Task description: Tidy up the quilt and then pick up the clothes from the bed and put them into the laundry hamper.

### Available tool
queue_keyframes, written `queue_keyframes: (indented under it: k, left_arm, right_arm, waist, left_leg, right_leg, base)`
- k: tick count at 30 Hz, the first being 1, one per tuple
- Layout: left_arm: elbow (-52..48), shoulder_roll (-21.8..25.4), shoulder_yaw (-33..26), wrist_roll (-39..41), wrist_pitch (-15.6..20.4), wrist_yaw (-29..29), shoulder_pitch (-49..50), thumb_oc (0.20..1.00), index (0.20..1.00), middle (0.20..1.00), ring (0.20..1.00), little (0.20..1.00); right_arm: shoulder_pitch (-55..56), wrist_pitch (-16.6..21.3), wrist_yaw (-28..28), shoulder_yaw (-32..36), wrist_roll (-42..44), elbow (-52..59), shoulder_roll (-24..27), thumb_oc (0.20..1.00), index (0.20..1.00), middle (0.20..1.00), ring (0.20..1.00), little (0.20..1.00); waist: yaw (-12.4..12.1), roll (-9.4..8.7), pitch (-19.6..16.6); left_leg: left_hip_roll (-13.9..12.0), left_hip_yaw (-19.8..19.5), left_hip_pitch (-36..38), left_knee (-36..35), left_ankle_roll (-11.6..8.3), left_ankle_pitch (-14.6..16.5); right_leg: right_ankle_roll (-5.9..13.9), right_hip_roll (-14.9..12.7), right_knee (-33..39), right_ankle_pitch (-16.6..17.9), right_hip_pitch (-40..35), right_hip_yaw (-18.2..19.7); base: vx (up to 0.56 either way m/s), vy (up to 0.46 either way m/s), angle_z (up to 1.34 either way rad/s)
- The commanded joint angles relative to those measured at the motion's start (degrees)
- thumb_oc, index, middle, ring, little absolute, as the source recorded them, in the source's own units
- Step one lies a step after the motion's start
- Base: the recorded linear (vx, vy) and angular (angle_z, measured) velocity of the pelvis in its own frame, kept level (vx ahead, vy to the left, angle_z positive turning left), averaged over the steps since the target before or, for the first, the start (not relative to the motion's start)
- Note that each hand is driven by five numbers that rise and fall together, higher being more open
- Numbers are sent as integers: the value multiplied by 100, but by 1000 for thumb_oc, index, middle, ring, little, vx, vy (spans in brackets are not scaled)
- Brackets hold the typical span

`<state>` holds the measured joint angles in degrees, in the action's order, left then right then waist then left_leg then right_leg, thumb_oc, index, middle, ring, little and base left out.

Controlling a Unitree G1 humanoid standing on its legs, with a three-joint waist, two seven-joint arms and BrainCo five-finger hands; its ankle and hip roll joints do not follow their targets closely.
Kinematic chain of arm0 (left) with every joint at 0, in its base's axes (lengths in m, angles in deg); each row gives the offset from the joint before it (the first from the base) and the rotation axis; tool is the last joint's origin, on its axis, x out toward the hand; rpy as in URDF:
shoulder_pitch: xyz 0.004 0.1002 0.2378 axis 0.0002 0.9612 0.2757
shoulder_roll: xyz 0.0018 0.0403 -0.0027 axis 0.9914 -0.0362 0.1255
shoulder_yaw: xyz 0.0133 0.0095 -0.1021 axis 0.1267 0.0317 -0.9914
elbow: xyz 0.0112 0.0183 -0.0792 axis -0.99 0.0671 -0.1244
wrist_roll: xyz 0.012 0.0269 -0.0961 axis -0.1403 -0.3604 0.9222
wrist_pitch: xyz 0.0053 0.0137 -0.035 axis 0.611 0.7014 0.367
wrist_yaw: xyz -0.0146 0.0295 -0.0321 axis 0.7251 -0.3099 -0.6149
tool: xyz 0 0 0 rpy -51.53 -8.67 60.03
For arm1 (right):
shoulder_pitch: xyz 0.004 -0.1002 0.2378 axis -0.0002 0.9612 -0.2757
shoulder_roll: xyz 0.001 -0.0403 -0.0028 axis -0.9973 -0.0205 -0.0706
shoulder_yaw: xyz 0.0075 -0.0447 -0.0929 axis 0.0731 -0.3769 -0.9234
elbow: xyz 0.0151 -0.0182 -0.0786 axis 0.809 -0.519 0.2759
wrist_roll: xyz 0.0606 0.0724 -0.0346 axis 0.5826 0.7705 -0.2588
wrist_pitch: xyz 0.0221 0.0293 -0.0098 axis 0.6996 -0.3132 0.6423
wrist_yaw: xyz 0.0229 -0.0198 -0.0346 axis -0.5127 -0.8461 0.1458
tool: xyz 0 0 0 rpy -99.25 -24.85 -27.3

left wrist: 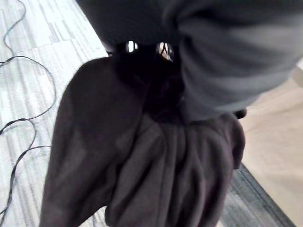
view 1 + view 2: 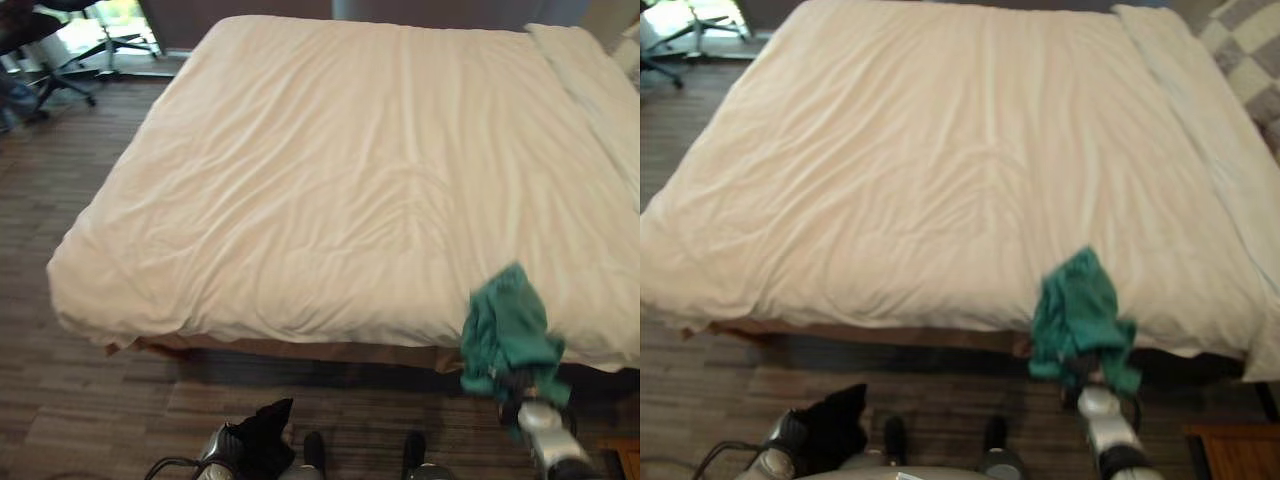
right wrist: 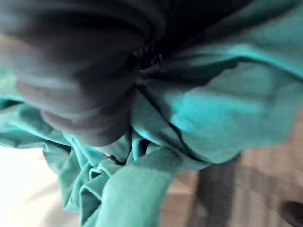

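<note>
Left eye view, bed: a wide bed (image 2: 150, 345) ran across the frame, its base showing as a brown strip under the near edge.
Quilt: a cream quilt (image 2: 350, 180) lay spread flat over the whole bed, lightly creased, its near edge hanging over the side toward the robot.
Pillow: a pale pillow (image 2: 590, 80) lay at the far right end of the bed, partly on top of the quilt.
Green garment: a teal garment (image 2: 505, 330) hung bunched at the near edge of the bed, toward the right, touching the quilt's edge and drooping below it.
Right hand: the right hand (image 3: 90, 90) was wrapped in the teal cloth just under the bunch; the right wrist view showed folds gathered tight against its dark cover, fingers buried and closed on the cloth.
Black garment: a black garment (image 1: 142, 161) hung in loose folds low at the robot's left, off the bed and above the floor.
Left hand: the left hand (image 1: 227, 61) sat above the black cloth with its fingers closed on it, holding it.
Floor: dark wood-plank floor (image 2: 80, 400) lay in front of the bed.
Office chair: a wheeled chair base (image 2: 60, 85) stood on the floor at the far left.
</note>
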<state>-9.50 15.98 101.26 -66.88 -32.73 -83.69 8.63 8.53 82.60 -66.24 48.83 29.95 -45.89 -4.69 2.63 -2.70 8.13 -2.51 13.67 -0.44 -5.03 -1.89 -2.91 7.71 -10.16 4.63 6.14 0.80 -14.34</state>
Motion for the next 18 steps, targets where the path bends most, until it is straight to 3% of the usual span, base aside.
queue_keyframes:
  k: [1, 4, 6, 7, 8, 9, 10, 12, 15, 18]
  left_arm:
    - [32, 247, -146, 174, 83, -99, -389, 200, 200, 200, 200, 200]
    - [-73, 232, -221, 387, 92, -111, -443, 200, 200, 200, 200, 200]
    - [-121, 137, -232, 579, 144, -149, -454, 200, 200, 200, 200, 200]
    - [-136, 97, -221, 625, 165, -168, -452, 200, 200, 200, 200, 200]
    - [-127, 48, -163, 684, 181, -181, -478, 200, 200, 200, 200, 200]
    - [-110, 8, -117, 723, 181, -168, -516, 200, 200, 200, 200, 200]
    - [-70, -24, -130, 815, 185, -144, -579, 200, 200, 200, 200, 200]
    - [176, -96, -139, 908, 210, -222, -665, 200, 200, 200, 200, 200]
    - [250, -150, -168, 1039, 201, -303, -745, 200, 200, 200, 200, 200]
    - [306, -238, -142, 1057, 250, -383, -775, 200, 200, 200, 200, 200]
  right_arm:
    - [-326, 111, -300, -413, 43, -61, -177, 200, 200, 200, 200, 200]
    - [-343, 53, -413, -698, -146, -182, -328, 200, 200, 200, 200, 200]
    - [-355, 57, -401, -752, -148, -171, -405, 200, 200, 200, 200, 200]
    - [-344, 76, -376, -756, -125, -167, -412, 200, 200, 200, 200, 200]
    - [-363, 93, -349, -781, -41, -146, -400, 200, 200, 200, 200, 200]
    - [-368, 93, -299, -811, -65, -156, -395, 200, 200, 200, 200, 200]
    - [-417, 86, -253, -851, -110, -197, -359, 200, 200, 200, 200, 200]
    - [-538, 109, -54, -925, -285, -427, -355, 200, 200, 200, 200, 200]
    - [-776, 52, 47, -1025, -491, -663, -312, 200, 200, 200, 200, 200]
    - [-1134, -7, 69, -1432, -1174, -904, -70, 200, 200, 200, 200, 200]
  waist:
    - [-33, -293, 429]
    - [-14, -290, 572]
    - [4, -180, 662]
    - [34, -146, 664]
    - [132, -109, 644]
    - [200, -89, 632]
    - [199, -90, 618]
    - [75, -122, 590]
    - [-44, -85, 508]
    - [-477, 110, 583]
  left_leg:
    - [-179, 256, 403, 3, -200, 650]
    - [-207, 291, 537, 3, -121, 641]
    - [-220, 212, 560, 3, -88, 623]
    - [-203, 130, 542, 3, -79, 627]
    - [-178, -54, 500, 3, -71, 597]
    - [-142, -268, 450, 3, -61, 559]
    - [-78, -392, 392, 3, -55, 546]
    - [66, -740, 257, 3, 3, 526]
    - [79, -977, 60, 3, -4, 428]
    - [139, -1448, -244, 3, -102, 156]
  right_leg:
    - [615, -579, -586, -184, 184, 355]
    - [658, -527, -1430, -6, 624, 530]
    - [672, -346, -1837, -132, 782, 744]
    - [631, -162, -1840, -319, 778, 998]
    - [461, 259, -1738, -684, 736, 1571]
    - [438, 580, -1605, -912, 715, 2169]
    - [385, 733, -1496, -917, 745, 2526]
    - [138, 676, -1016, -931, 458, 2576]
    - [87, 700, -664, -845, 343, 2567]
    - [65, 481, -64, -785, 5, 1877]
  base:
    - [-48, 89, -35]
    - [-75, 80, -33]
    - [-40, 67, -13]
    - [22, 31, 0]
    - [46, -10, 20]
    - [54, -24, 56]
    - [0, -51, 54]
    - [-39, -135, 121]
    - [-51, -197, 122]
    - [-99, -193, 73]
